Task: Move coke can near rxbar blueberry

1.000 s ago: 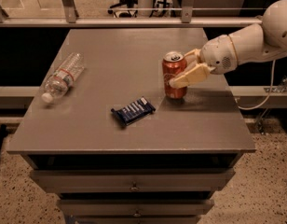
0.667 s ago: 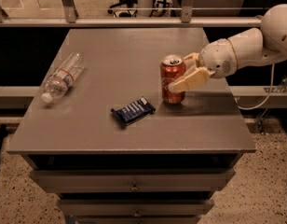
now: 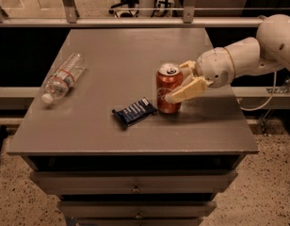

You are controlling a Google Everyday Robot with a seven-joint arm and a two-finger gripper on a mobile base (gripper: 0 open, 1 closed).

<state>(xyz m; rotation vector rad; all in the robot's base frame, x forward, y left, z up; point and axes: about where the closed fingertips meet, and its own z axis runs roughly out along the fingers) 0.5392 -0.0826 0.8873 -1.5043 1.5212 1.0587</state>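
Observation:
The red coke can [image 3: 166, 92] stands upright on the grey table [image 3: 116, 46], right of centre. My gripper [image 3: 177, 82] reaches in from the right and is opening around the coke can, one cream finger [image 3: 188, 90] across its front and the other behind it. The rxbar blueberry [image 3: 134, 112], in a dark blue wrapper, lies flat just left of the can's base, almost touching it.
A clear plastic water bottle [image 3: 64, 76] lies on its side at the table's left. Drawers [image 3: 135, 188] sit below the table's front edge. A railing [image 3: 135, 20] runs behind the table. My white arm [image 3: 258, 51] spans the right edge.
My gripper has slid the coke can left and toward the front, so it now stands right next to the rxbar blueberry. The bar and the bottle have not moved.

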